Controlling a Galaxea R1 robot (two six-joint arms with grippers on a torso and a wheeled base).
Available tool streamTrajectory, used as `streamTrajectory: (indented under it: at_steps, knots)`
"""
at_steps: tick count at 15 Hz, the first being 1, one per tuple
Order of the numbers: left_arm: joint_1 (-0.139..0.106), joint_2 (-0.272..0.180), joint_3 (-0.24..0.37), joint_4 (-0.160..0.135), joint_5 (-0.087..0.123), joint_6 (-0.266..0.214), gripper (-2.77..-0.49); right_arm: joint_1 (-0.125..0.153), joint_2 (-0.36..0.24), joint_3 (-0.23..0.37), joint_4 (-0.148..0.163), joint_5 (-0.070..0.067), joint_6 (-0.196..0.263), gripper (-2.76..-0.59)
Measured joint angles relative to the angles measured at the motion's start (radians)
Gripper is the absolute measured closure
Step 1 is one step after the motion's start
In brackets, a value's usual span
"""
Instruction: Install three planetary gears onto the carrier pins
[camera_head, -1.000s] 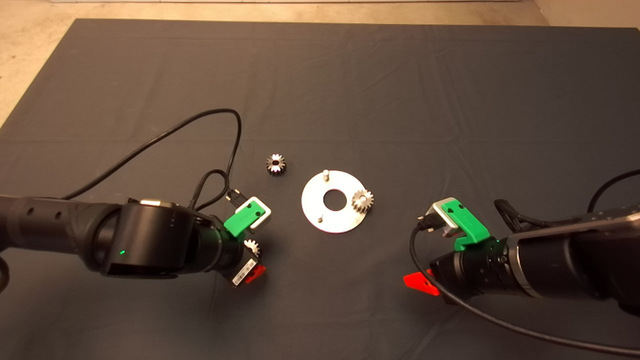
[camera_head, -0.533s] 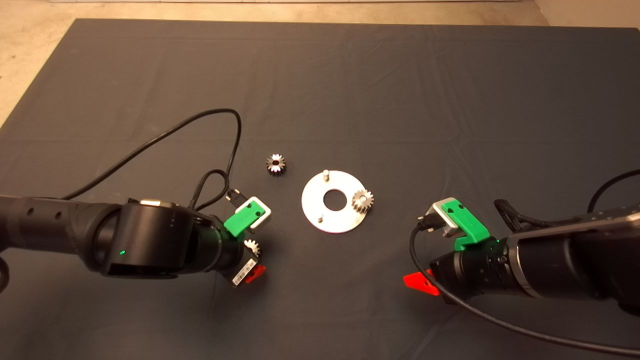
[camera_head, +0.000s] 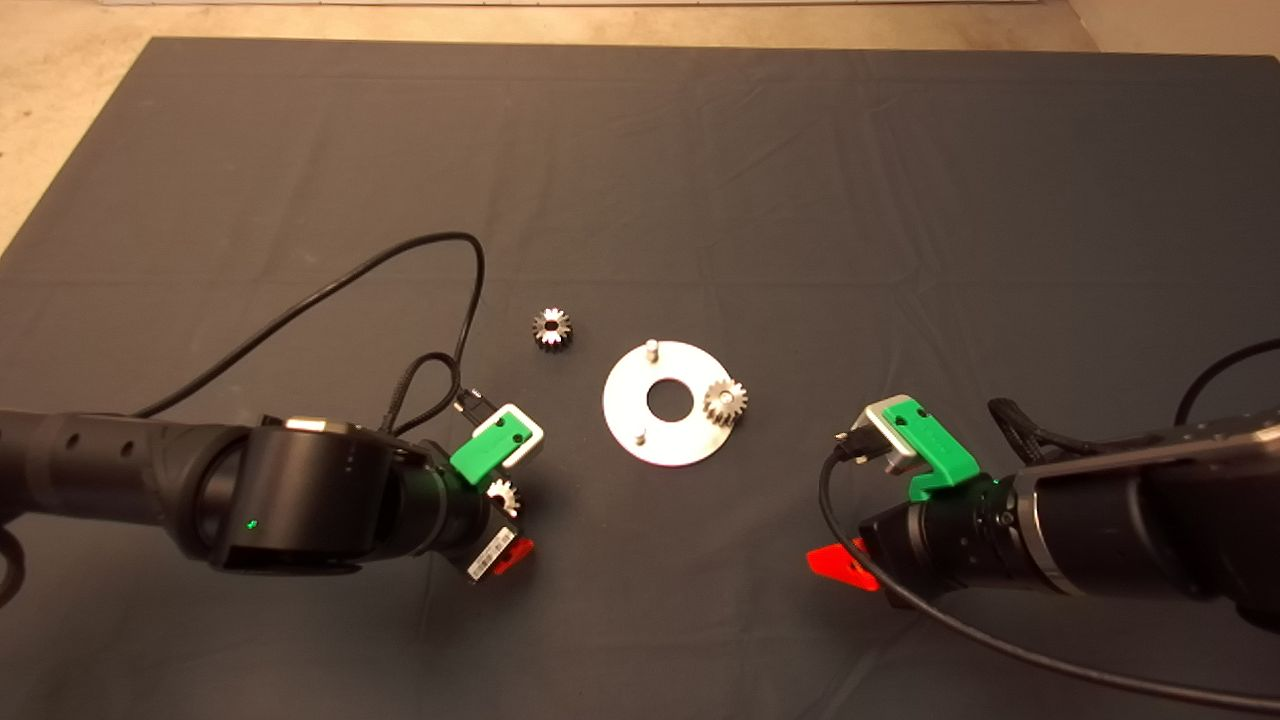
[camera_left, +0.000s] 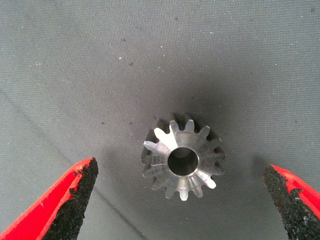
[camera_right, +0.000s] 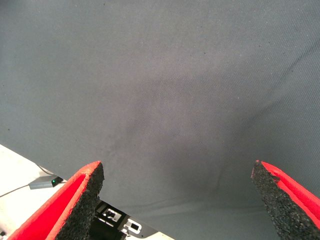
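Dark matting covers the tabletop (camera_head: 700, 150), and from overhead a shiny carrier disc (camera_head: 625, 420) lies near its middle with one planetary gear (camera_head: 725, 402) already seated on the pin at the disc's right edge, while two carrier pins stand bare: one at the far rim (camera_head: 651, 348), one at the near rim (camera_head: 639, 437). A second gear (camera_head: 552, 328) lies loose on the mat just beyond the disc's left side. A third gear (camera_head: 502, 494) lies flat on the mat under the left gripper (camera_head: 505, 525), which reaches in from the left; the right gripper (camera_head: 835, 565) waits low to the right of the disc over bare mat. From the left wrist, that third gear (camera_left: 182, 156) sits flat with its bore pointing up at the camera, centred between the two fingers (camera_left: 75, 200), which are spread wide and clear of the teeth on either side; a straight descent and squeeze looks like all that is needed. From the right wrist, the fingers (camera_right: 80, 200) are likewise spread wide with nothing but mat between them.
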Motion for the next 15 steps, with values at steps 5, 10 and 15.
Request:
streamTrajectory:
  at_steps: [5,10,15]
  knots:
    - [0.027,0.0,-0.01,0.017,0.0,0.004,-2.36,0.0,0.001,0.0,0.0,0.0,0.0,-2.2]
    - [0.033,0.0,-0.011,0.026,0.0,0.004,-2.25,0.0,0.003,0.0,0.0,0.0,0.0,-2.2]
    - [0.033,0.0,-0.012,0.033,0.0,0.005,-2.0,0.0,0.003,0.0,0.0,0.0,0.0,-2.2]
